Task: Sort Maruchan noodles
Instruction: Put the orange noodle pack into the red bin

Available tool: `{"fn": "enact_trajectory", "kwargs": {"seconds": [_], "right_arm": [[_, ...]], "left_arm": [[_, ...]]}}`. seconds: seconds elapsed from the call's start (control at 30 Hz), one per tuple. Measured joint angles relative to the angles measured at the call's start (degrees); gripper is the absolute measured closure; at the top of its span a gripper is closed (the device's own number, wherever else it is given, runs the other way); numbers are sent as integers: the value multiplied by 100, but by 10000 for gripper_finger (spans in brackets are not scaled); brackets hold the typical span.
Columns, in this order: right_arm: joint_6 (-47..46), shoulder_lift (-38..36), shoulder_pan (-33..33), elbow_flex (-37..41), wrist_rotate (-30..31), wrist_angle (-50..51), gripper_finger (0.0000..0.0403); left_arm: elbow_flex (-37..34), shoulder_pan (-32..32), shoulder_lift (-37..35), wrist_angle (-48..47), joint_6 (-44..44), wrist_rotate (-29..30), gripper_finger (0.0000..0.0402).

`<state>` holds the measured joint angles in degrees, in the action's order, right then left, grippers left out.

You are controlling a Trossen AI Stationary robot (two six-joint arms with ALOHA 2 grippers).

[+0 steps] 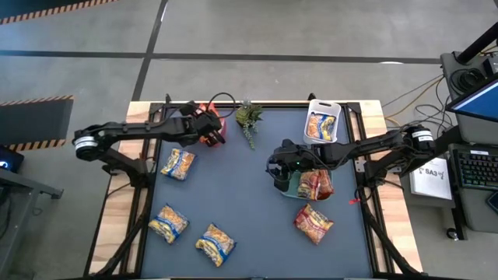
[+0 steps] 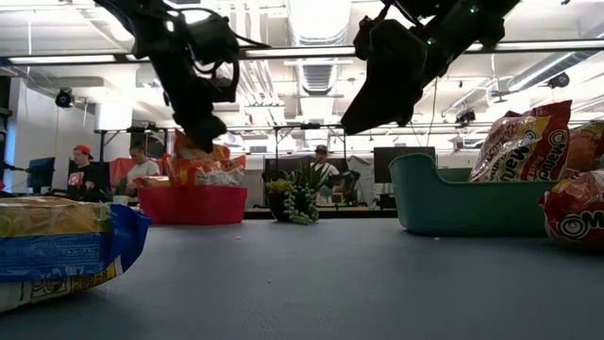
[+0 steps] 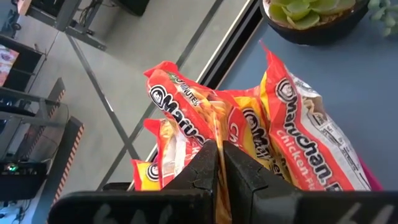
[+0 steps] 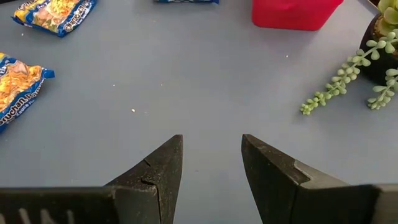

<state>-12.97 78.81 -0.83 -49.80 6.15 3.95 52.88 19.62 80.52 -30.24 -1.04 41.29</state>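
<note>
Upright, long axis vertical: orange packet (image 3: 186, 118) (left end effector (image 3: 219, 163)).

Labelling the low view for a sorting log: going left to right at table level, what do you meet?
Yellow and blue packet → red tub → green plant → teal bin → red packet.

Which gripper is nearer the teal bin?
Right. The right gripper hangs just beside the teal bin, jaws open and empty. The left gripper is far across the table over the red bin, shut on an orange noodle packet.
</note>
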Motion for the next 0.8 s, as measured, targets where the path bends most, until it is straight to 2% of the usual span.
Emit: {"fn": "enact_trajectory", "kwargs": {"seconds": [0.43,0.67,0.8], "right_arm": [[0,0,-1,0,0,0,250],[-4,0,-1,0,0,0,247],[0,1,-1,0,0,-2,250]], "left_arm": [[-2,-2,30,22,4,-112,345],[127,-7,-175,-226,-37,-174,301],[306,-7,-340,-383,-43,-169,290]]}}
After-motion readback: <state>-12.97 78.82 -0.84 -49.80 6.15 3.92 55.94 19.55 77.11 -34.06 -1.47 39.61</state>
